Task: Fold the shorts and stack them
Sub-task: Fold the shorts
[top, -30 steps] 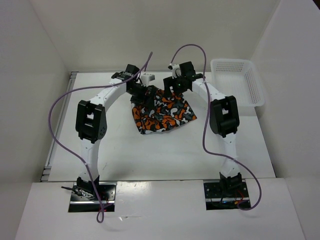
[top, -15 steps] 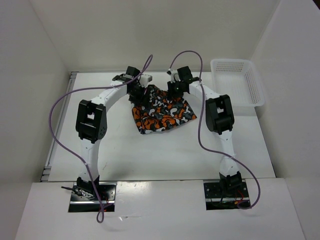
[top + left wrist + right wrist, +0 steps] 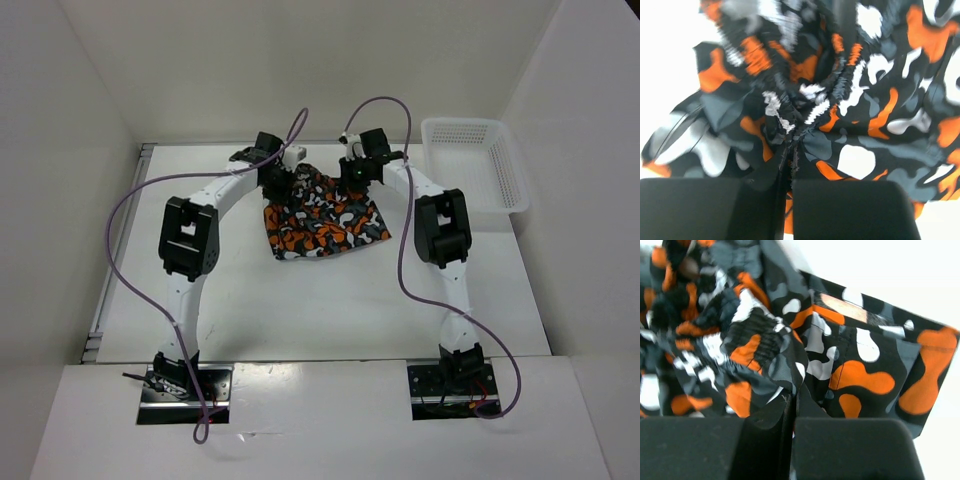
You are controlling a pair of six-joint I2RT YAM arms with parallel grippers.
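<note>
1. Shorts [image 3: 325,222]: one pair, orange, black, grey and white blotches. They lie on the table [image 3: 300,310] toward its far side, about midway across, between the two arms. The near part is spread flat. The far edge is bunched up where the grippers have it.
2. Left gripper [image 3: 786,170]: jaws all but together, pinching a gathered ridge of the ruched waistband at the far left corner of the cloth.
3. Right gripper [image 3: 792,412]: jaws likewise nearly closed, nipping a fold of fabric at the far right corner. A hemmed flat panel shows just beyond it.
4. Basket [image 3: 500,150]: white mesh, at the far right of the table, apart from the shorts. No part of the garment is in it or touching it.
5. Done, as I judge it: both far corners are secured and the cloth is still on the table, bunched along that edge.
6. Left, as I judge it: the fold itself, since the outline is ragged and not a tidy rectangle. Any second fold follows, then release and setting the bundle in its stacking place. Which place that is, I cannot tell.
</note>
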